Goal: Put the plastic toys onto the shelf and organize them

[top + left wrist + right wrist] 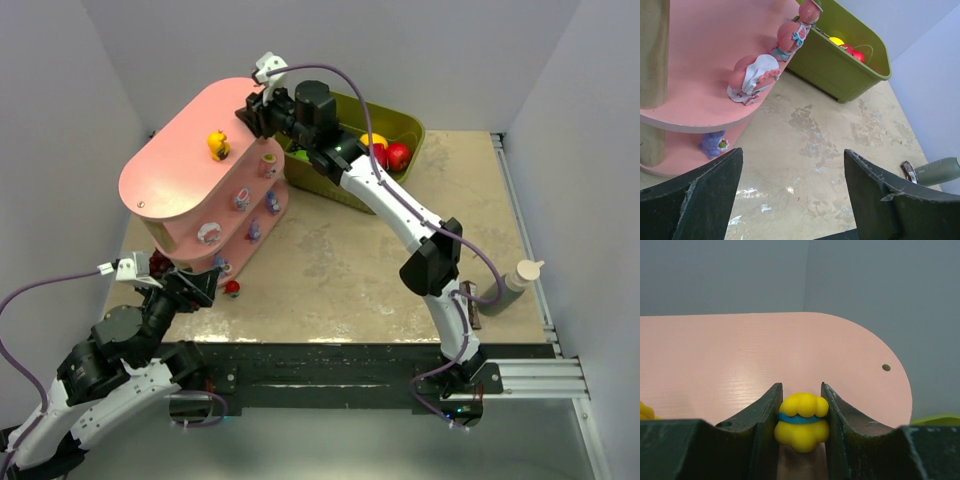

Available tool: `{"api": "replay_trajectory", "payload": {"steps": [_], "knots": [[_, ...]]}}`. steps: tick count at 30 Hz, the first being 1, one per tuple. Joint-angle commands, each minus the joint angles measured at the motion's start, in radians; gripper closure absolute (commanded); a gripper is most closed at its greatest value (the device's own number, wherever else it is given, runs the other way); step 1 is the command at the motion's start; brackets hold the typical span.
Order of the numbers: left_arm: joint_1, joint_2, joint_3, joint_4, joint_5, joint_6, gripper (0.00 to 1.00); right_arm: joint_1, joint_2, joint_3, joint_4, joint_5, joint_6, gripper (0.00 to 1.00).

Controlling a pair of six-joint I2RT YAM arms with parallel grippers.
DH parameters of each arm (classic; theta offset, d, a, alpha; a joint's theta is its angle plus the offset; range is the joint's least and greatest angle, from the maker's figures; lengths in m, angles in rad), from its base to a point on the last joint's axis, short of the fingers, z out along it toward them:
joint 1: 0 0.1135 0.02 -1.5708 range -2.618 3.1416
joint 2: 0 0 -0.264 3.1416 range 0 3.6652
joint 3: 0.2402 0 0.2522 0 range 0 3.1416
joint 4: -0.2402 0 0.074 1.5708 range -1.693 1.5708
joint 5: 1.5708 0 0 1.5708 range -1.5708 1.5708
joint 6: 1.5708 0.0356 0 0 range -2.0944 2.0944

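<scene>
Up top, the right gripper (800,391) pinches a yellow toy (801,427) at one o'clock on the shelf (740,355), perhaps touching it; the left gripper (792,156) gapes empty at six o'clock.

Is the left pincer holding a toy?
No, the left pincer is wide open, with no toy between its two sides.

The yellow toy (801,422) has a blue band, the shelf (740,355) is pink

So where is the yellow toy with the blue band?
The toy is clamped in the right pincer, bottom centre of the right wrist view, over the shelf's top board.
</scene>
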State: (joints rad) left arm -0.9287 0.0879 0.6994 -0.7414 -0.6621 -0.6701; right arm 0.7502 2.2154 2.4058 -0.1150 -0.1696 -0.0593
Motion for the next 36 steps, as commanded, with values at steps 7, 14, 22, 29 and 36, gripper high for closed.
{"api": "replay_trajectory", "payload": {"steps": [7,14,22,29,36], "knots": [[0.002,-0.011,0.003,0.014,-0.027,-0.009,0.14,0.012,0.007,0.078,-0.005,0.051,-0.033,0.80],[0.002,-0.016,0.003,0.008,-0.030,-0.013,0.14,0.015,0.007,0.085,-0.005,0.051,-0.037,0.68],[0.002,-0.020,0.003,0.007,-0.033,-0.019,0.13,0.015,0.015,0.088,-0.008,0.048,-0.031,0.68],[0.002,-0.027,0.003,0.005,-0.036,-0.020,0.13,0.015,0.018,0.085,-0.006,0.045,-0.028,0.67],[0.002,-0.028,0.005,0.002,-0.037,-0.020,0.13,0.017,0.023,0.082,-0.003,0.047,-0.025,0.64]]}}
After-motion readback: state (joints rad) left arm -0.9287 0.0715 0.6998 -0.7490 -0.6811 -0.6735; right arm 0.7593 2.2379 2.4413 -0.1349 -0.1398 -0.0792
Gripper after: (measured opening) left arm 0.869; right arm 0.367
